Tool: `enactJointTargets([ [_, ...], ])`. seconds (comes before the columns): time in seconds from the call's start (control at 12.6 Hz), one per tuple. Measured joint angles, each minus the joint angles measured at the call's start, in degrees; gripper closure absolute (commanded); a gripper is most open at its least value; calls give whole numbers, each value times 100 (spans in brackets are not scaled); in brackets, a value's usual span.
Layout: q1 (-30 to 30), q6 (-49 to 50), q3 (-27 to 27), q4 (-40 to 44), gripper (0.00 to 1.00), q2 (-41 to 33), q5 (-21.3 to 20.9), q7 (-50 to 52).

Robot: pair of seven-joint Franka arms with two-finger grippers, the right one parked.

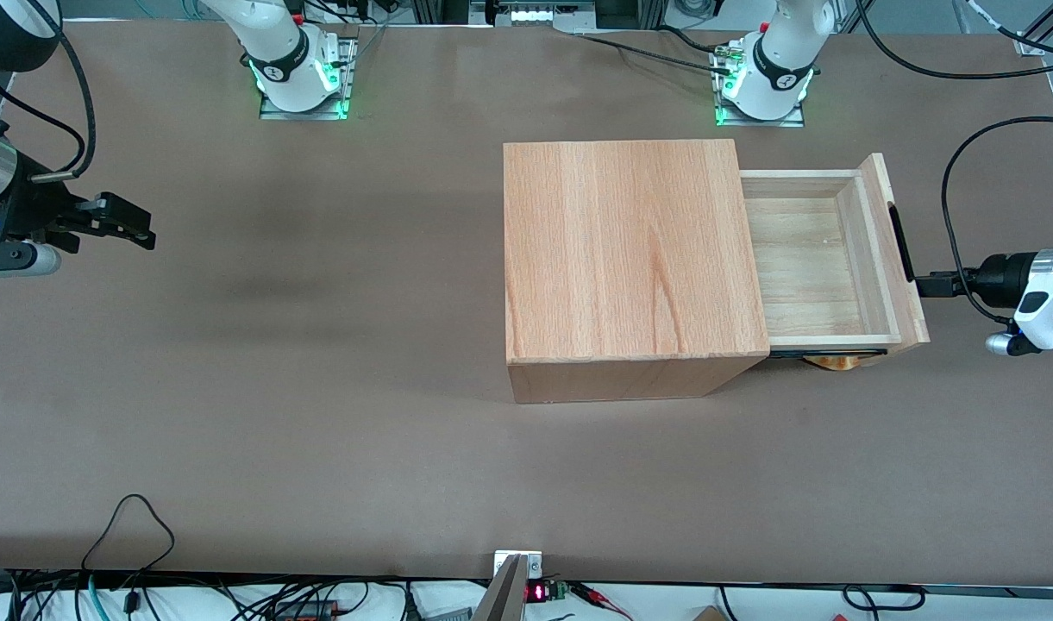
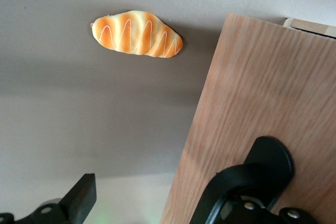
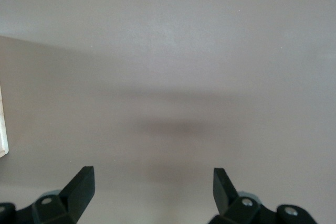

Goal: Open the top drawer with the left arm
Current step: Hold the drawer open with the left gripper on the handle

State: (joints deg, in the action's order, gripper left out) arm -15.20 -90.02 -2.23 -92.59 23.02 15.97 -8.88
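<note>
The left arm's (image 1: 1039, 297) black gripper (image 1: 930, 285) reaches down at a slant above the table and sits at the nearer end of the long black bar handle (image 1: 902, 241); in the wrist view its fingers (image 2: 79, 199) stand spread apart, one clear over the brown table (image 1: 233, 414) and the other by the handle against the oak-coloured front panel (image 2: 262, 87). The top drawer (image 1: 824, 254) stands pulled well out of the big oak casing (image 1: 629, 250) toward the working arm's end of the table, showing a shallow light-wood tray with a pale plank floor and nothing inside. A striped orange bread roll (image 2: 137, 34) lies on the table under the drawer's nearer edge.
</note>
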Motion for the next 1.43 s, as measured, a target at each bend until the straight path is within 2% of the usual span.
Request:
enactJointTargets([
  [1.43, -55, -39, 0, 27, 0, 4, -14, -173],
])
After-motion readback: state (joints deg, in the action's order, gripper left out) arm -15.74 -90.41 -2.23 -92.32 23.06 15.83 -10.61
